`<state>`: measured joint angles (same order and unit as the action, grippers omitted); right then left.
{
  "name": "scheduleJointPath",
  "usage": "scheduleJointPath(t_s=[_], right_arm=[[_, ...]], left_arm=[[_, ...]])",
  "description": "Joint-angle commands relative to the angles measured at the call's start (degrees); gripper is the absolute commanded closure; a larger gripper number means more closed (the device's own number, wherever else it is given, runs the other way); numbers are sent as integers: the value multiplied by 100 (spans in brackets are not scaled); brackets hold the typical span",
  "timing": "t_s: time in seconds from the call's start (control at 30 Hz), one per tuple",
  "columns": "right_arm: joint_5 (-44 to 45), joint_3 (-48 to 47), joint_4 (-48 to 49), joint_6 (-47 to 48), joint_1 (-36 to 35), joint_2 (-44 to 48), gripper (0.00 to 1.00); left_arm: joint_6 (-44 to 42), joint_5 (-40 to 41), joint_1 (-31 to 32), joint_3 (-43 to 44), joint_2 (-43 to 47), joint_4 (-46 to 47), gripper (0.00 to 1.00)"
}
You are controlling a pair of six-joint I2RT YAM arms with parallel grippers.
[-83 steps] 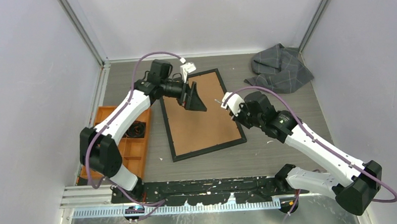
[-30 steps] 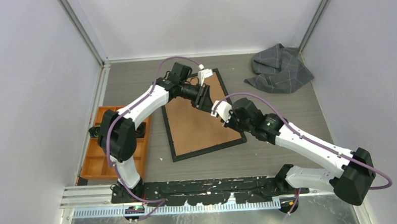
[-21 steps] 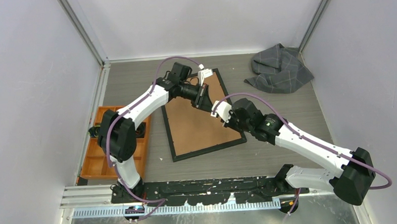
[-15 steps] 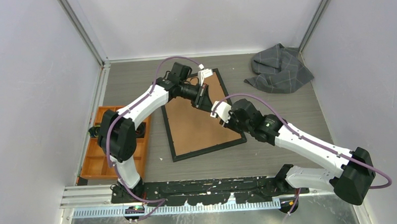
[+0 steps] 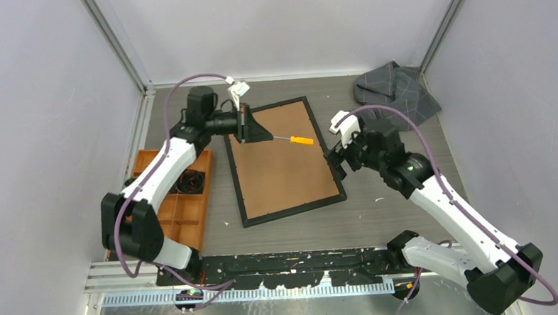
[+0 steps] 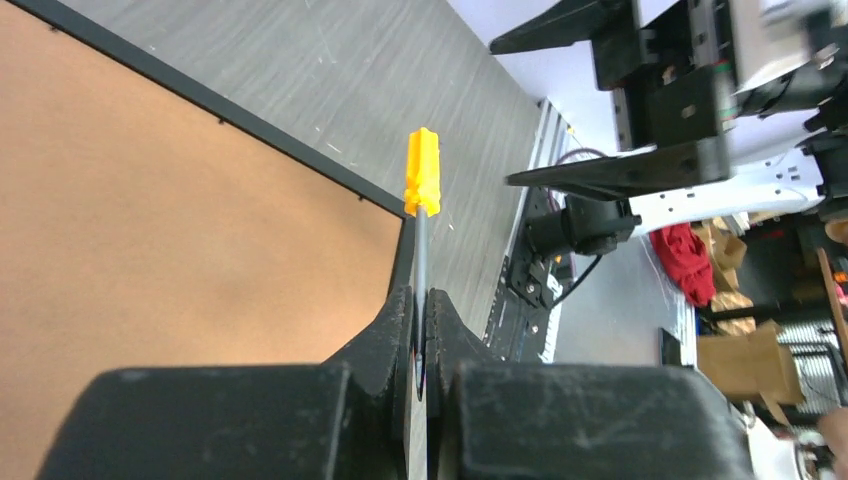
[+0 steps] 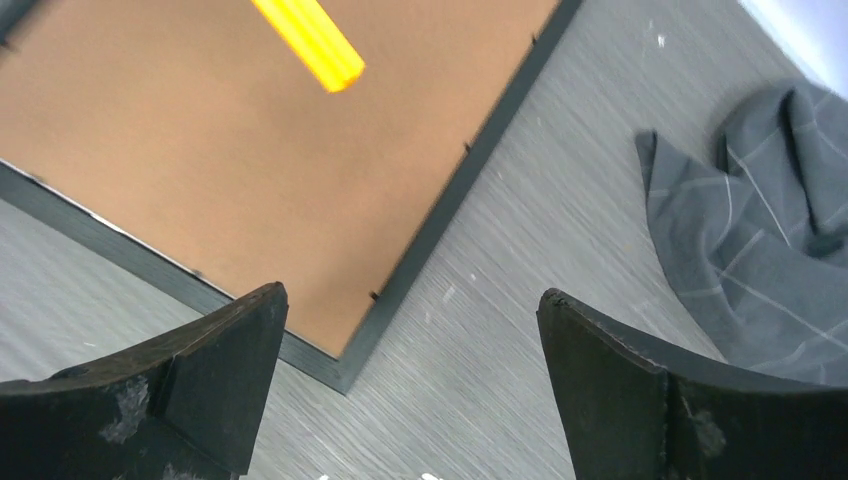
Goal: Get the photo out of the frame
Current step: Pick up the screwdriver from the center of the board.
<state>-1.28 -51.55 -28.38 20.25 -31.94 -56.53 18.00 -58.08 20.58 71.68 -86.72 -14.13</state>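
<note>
The frame (image 5: 284, 168) lies face down on the table, thin black border around a brown backing board. The photo is hidden under that board. My left gripper (image 5: 264, 135) hangs over the frame's far left part, shut on the thin metal shaft of a screwdriver (image 5: 302, 139) whose orange handle points right. The left wrist view shows the shaft pinched between the fingers (image 6: 395, 330) and the handle (image 6: 422, 172) above the frame's edge (image 6: 300, 155). My right gripper (image 5: 335, 163) stands open and empty at the frame's right edge. Its wrist view shows the frame corner (image 7: 345, 365) below.
A crumpled grey cloth (image 5: 394, 95) lies at the far right of the table, also seen in the right wrist view (image 7: 750, 250). An orange compartment tray (image 5: 186, 204) sits left of the frame, with a dark object in one compartment.
Both grippers met over the frame's upper part. The right one has opened and drawn back to the right. The left arm has pulled back left, carrying the screwdriver.
</note>
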Motion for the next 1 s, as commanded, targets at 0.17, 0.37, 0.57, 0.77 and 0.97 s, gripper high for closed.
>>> scheduleJointPath(t_s=[0.17, 0.37, 0.57, 0.77, 0.97], right_arm=[[-4112, -1859, -404, -1853, 1026, -606, 0], [-5950, -1865, 1716, -4454, 1696, -1745, 0], [-6170, -1729, 3887, -6352, 1698, -2388, 2], [-6199, -1462, 4975, -7029, 1613, -2662, 7], [-6047, -877, 6027, -7479, 1473, -2863, 10]], left_arm=[[1466, 52, -274, -1607, 1398, 3698, 100], [2168, 364, -346, -2422, 1635, 5302, 100], [2608, 919, -356, -2868, 1489, 6183, 100], [3132, 1272, -353, -3007, 1248, 6690, 100], [3320, 1378, -318, -3062, 1027, 6935, 100]])
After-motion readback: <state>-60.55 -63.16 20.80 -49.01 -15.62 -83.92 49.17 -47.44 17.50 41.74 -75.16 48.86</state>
